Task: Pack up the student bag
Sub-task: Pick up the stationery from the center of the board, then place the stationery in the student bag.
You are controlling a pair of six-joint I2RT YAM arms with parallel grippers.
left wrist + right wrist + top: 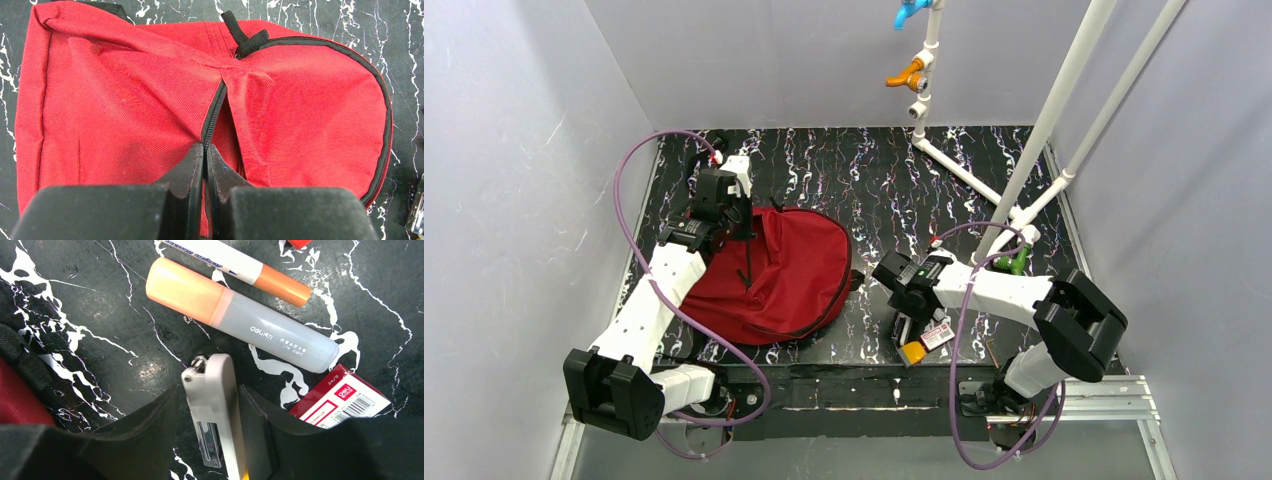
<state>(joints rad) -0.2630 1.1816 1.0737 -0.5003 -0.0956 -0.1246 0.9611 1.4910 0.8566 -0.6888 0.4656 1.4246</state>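
The dark red student bag (784, 275) lies flat on the black marbled table, left of centre. My left gripper (740, 215) is at its far left edge. In the left wrist view the left gripper (205, 149) is shut on the bag's black zip line (214, 112), pinching the red fabric (125, 100). My right gripper (908, 328) is low over stationery to the right of the bag. In the right wrist view the right gripper (209, 390) is open and straddles a white stapler (212, 400). The right finger touches the stapler and a gap shows on the left.
An orange-capped translucent glue stick (240, 315), an orange-tipped white marker (240, 265) and a red staples box (340, 400) lie just beyond the right fingers. A white pipe frame (1044, 120) with orange (904, 75) and blue valves (911, 12) stands at the back right. A green item (1014, 262) sits by its base.
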